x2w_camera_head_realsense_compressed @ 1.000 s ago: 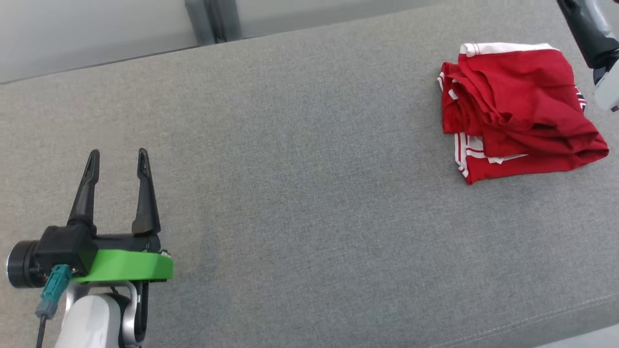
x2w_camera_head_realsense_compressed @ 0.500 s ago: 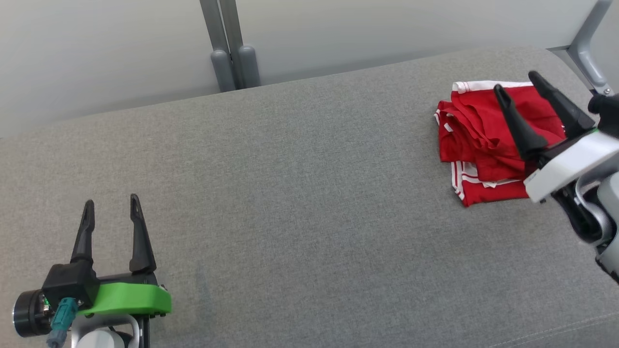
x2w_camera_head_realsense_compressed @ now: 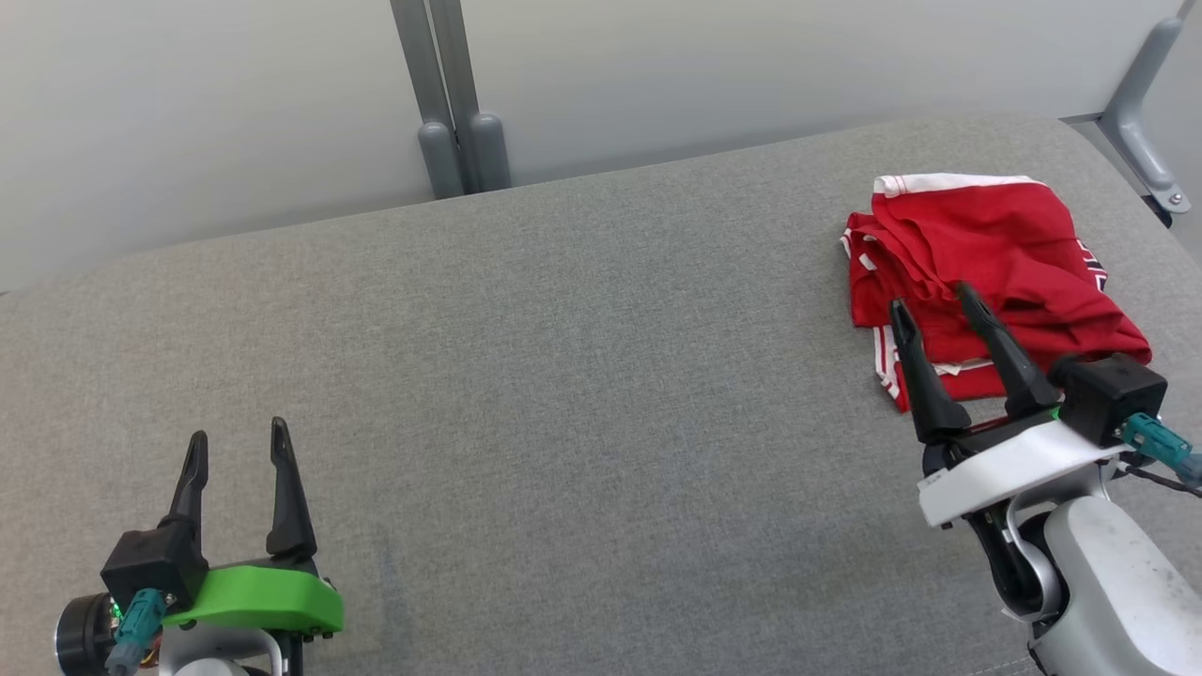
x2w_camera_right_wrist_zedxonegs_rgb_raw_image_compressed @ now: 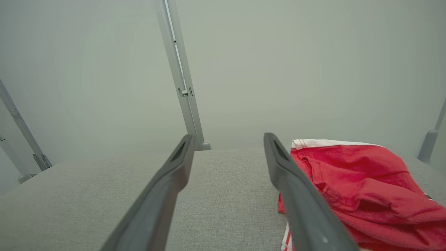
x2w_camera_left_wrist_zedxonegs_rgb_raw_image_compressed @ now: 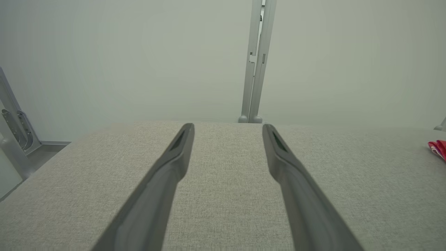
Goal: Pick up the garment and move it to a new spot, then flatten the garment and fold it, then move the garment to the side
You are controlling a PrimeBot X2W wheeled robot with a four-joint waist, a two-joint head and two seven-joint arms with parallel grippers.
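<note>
While the red garment with white trim lies in a loose, rumpled fold at the far right end of the grey fabric-covered table, both of the robot's tools stand with their fingers spread apart and nothing between them.

The right tool sits at the garment's near left corner. In the head view its two dark fingers point up and slightly left across the striped lower edge of the cloth. In the right wrist view, bare table shows in the gap of the right tool, and the garment lies beside and partly behind the finger on that view's right. Whether that finger touches the cloth cannot be told. A white band runs along the garment's far edge, and white stripes show at its near left corner.

The left tool, mounted on a green collar, is low at the table's near left, well apart from the garment. Its fingers point towards the far edge over bare fabric. In the left wrist view, a small red corner of the garment shows at the right edge.

Behind the table is a pale wall, with a pair of grey posts rising at the middle and a grey bracket at the far right.
</note>
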